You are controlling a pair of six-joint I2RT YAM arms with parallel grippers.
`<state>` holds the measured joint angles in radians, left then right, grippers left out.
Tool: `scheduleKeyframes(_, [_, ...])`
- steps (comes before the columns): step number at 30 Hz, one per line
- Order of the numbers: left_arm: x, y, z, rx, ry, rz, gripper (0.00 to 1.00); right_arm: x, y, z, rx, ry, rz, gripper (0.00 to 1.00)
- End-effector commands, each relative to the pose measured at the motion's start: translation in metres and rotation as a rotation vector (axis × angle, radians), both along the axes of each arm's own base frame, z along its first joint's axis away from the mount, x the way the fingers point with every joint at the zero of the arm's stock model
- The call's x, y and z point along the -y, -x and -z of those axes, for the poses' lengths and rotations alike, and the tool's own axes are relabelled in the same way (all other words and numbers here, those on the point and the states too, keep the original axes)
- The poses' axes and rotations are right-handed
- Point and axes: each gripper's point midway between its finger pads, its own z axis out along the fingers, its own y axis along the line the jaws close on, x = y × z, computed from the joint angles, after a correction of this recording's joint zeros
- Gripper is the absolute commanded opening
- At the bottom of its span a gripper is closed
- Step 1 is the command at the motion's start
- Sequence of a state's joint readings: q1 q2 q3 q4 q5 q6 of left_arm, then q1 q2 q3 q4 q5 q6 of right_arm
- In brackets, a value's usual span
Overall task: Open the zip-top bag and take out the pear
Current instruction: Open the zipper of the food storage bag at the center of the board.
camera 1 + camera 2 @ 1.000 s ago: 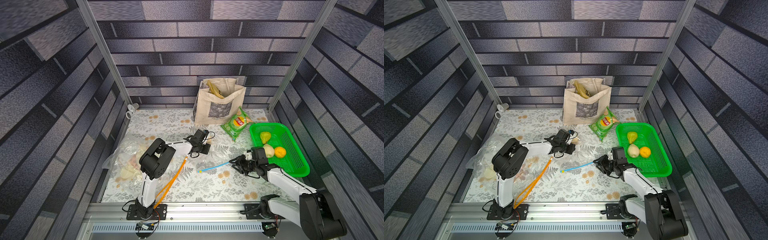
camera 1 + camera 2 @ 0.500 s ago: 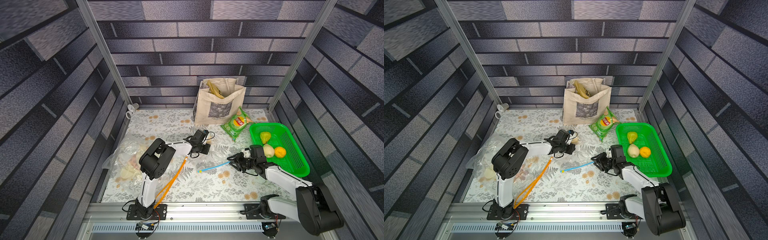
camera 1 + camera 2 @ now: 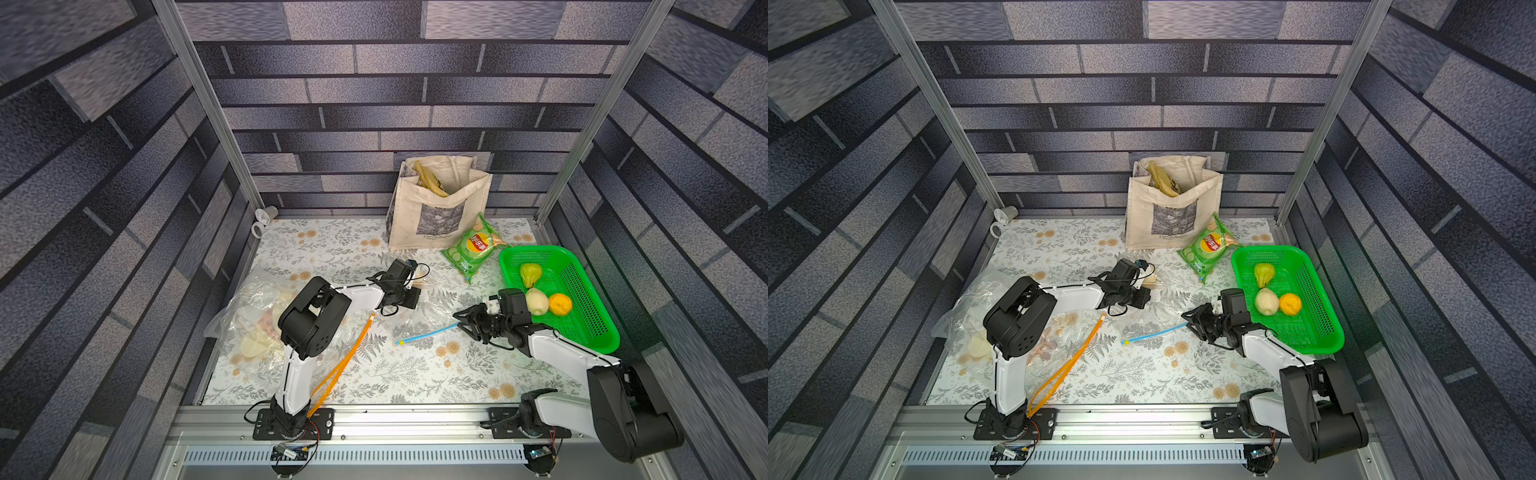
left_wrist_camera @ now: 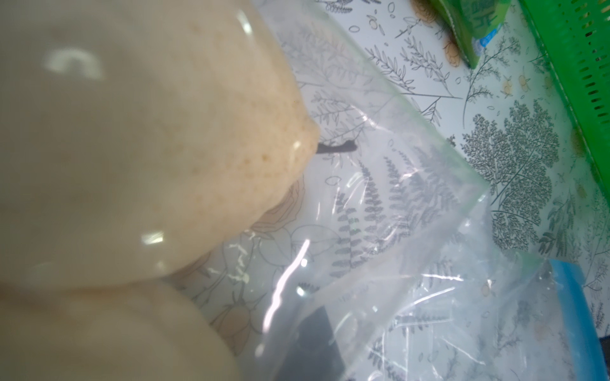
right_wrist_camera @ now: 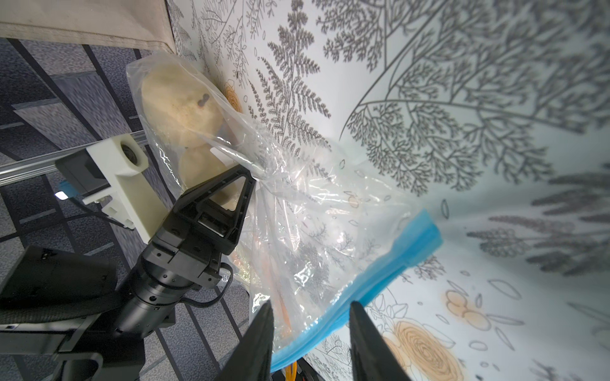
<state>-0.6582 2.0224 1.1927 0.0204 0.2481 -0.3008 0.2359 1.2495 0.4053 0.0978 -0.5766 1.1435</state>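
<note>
Looking across the floral table (image 3: 374, 374), I see the clear zip-top bag (image 5: 313, 231) lying crumpled in the middle, between the two arms. The left gripper (image 5: 252, 173) is clamped tight on a fold of plastic near the bag's closed end, just beside the pear (image 5: 178, 99), which sits inside the bag at that end. The right gripper (image 5: 311, 305) stands partly open and holds nothing, its jaws straddling one end of the blue zip strip (image 5: 396, 257). My worry is that a shallow bite slips off that thin strip, or catches both lips together, so a pull drags bag and pear along instead of parting the seal.
</note>
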Motion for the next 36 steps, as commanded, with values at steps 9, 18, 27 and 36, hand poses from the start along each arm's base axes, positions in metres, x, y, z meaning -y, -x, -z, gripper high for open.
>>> scheduleKeyframes(9, [-0.071, 0.064, 0.095, -0.315, -0.303, -0.060, 0.00, -0.007, -0.011, 0.003, 0.017, -0.003, 0.009, 0.41])
scheduleKeyframes(18, [-0.068, 0.064, 0.094, -0.315, -0.287, -0.057, 0.00, -0.038, -0.020, 0.000, 0.054, -0.014, -0.051, 0.44])
scheduleKeyframes(27, [-0.059, 0.059, 0.082, -0.296, -0.261, -0.035, 0.00, -0.081, -0.040, -0.050, 0.200, -0.069, -0.188, 0.45])
scheduleKeyframes(36, [-0.052, 0.049, 0.065, -0.268, -0.228, -0.050, 0.00, -0.109, -0.037, -0.078, 0.308, -0.114, -0.337, 0.46])
